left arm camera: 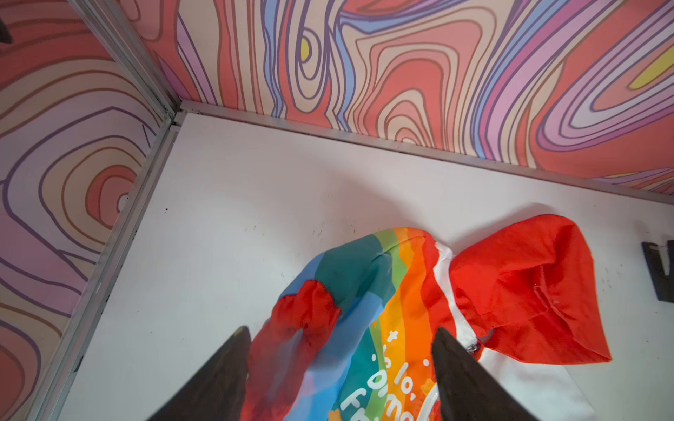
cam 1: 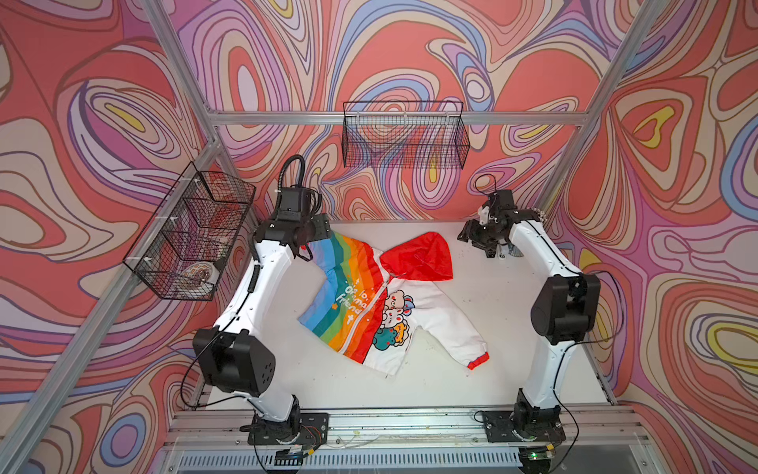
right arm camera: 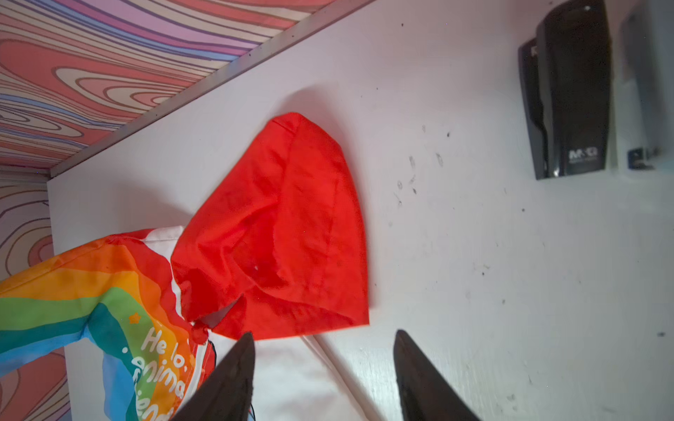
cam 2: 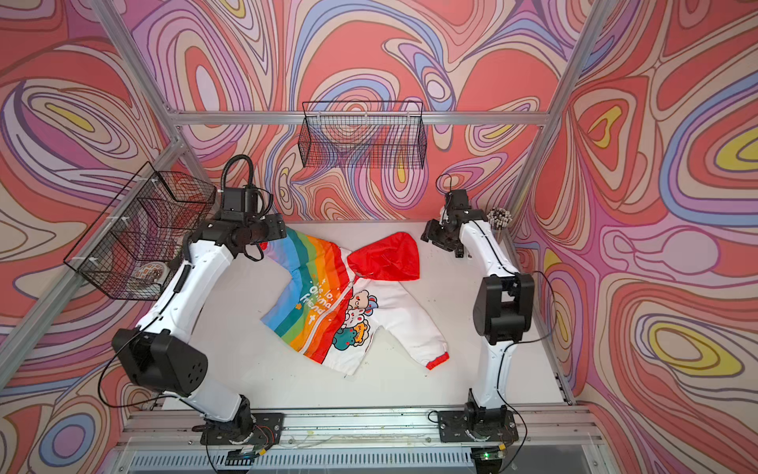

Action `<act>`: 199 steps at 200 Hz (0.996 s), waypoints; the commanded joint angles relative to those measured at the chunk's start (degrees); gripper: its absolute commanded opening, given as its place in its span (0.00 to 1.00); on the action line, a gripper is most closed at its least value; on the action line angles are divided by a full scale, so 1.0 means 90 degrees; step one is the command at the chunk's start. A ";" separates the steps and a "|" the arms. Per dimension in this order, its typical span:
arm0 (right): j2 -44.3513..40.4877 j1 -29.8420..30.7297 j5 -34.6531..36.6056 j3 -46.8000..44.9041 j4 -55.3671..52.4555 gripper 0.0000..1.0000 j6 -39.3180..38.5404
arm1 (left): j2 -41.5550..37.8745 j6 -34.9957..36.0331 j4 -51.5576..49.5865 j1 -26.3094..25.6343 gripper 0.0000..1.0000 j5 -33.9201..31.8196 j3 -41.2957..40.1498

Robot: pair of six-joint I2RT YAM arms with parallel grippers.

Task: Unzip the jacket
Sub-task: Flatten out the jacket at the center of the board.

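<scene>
The jacket [cam 1: 381,303] lies spread on the white surface [cam 1: 451,381] between the two arms, front side up and its red hood [cam 1: 418,256] toward the back wall, so the white zipper [cam 1: 369,314], closed up to the collar, is easy to reach from above. The left fingers [left arm camera: 226,375] stand wide apart over the rainbow sleeve and hold nothing; the right fingers [right arm camera: 233,375], also apart and empty, hang near the hood. I think this is preparation: one side to pin the collar, the other to take the small pull [left arm camera: 473,349].
</scene>
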 commanded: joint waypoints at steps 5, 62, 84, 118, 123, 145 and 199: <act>-0.0912 -0.0005 0.0409 -0.1318 0.0634 0.56 0.0009 | -0.0532 -0.0060 0.0600 -0.0252 0.77 -0.0177 -0.0806; -0.2162 0.0466 0.0466 -0.3334 0.1112 0.54 -0.0007 | -0.0122 0.0171 0.0271 -0.0316 0.86 -0.1872 -0.0700; -0.2479 0.0638 0.0508 -0.3779 0.1208 0.54 0.0086 | 0.0502 0.0415 -0.0294 -0.0312 1.00 -0.2716 0.0078; -0.2842 0.0733 0.0477 -0.4247 0.1329 0.55 0.0182 | 0.0965 0.0733 -0.0632 -0.0297 1.00 -0.2721 0.1042; -0.2878 0.0760 0.0453 -0.4285 0.1343 0.54 0.0180 | 0.0999 0.0740 -0.0674 -0.0278 1.00 -0.2617 0.1153; -0.3006 0.0866 0.0070 -0.4501 0.1529 0.54 0.0165 | 0.1099 0.0471 -0.0839 0.0053 1.00 -0.1169 0.1541; -0.2974 0.1133 -0.0745 -0.4994 0.2124 0.48 0.0263 | 0.0832 0.0340 -0.0217 0.0712 0.97 0.1255 0.1184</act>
